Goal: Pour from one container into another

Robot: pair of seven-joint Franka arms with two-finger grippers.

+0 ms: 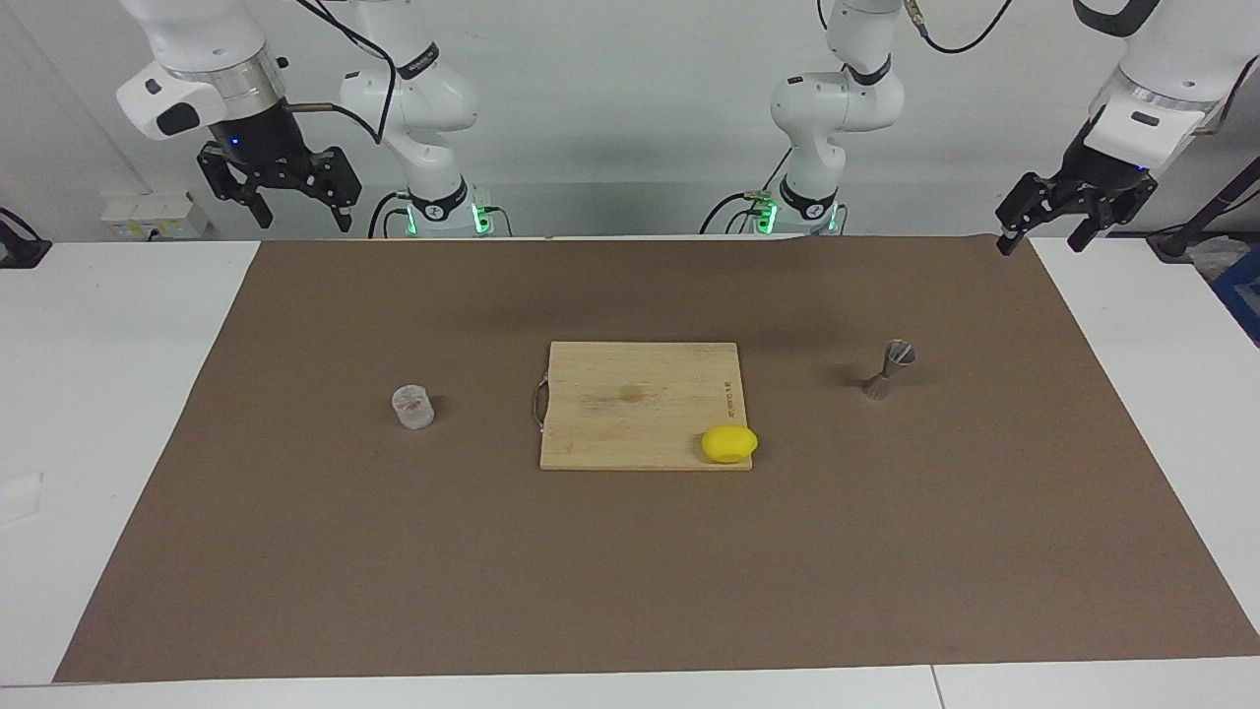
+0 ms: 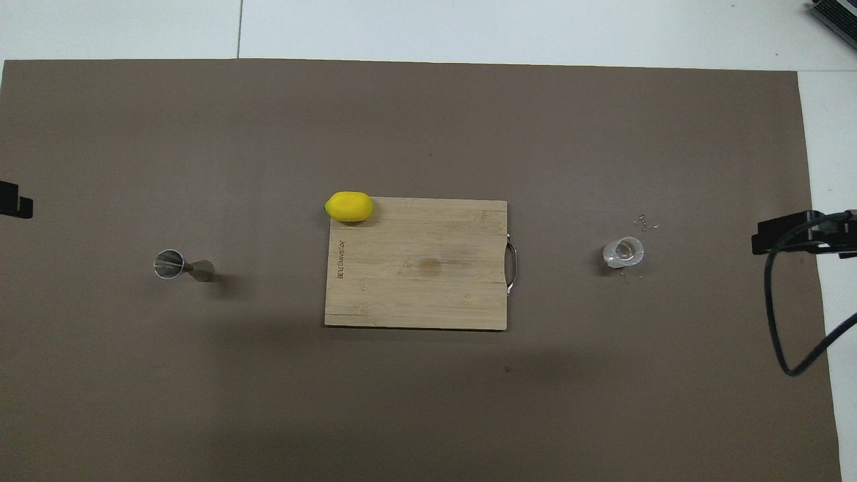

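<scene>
Starting at the bottom of the facing view, it's just bare brown mat for a good stretch, so nothing much going on there. Mid-frame is where the stuff sits: a yellow lemon on the lower right corner of the wooden cutting board, which is dead center. Left of the board, well apart from it, the little clear glass cup stands upright on the mat. Right of the board, also well apart, there's the metal jigger, upright on its smaller cup end.

Up top, both arms are just waiting, raised. The right gripper hangs at the upper left of the frame, over the mat's top corner, fingers spread wide with nothing between them. The left gripper is at the upper right, over the other top corner, fingers parted too and holding nothing.

In the overhead view things flip: cup at mid-right, jigger at mid-left, lemon on the board's upper left corner.
</scene>
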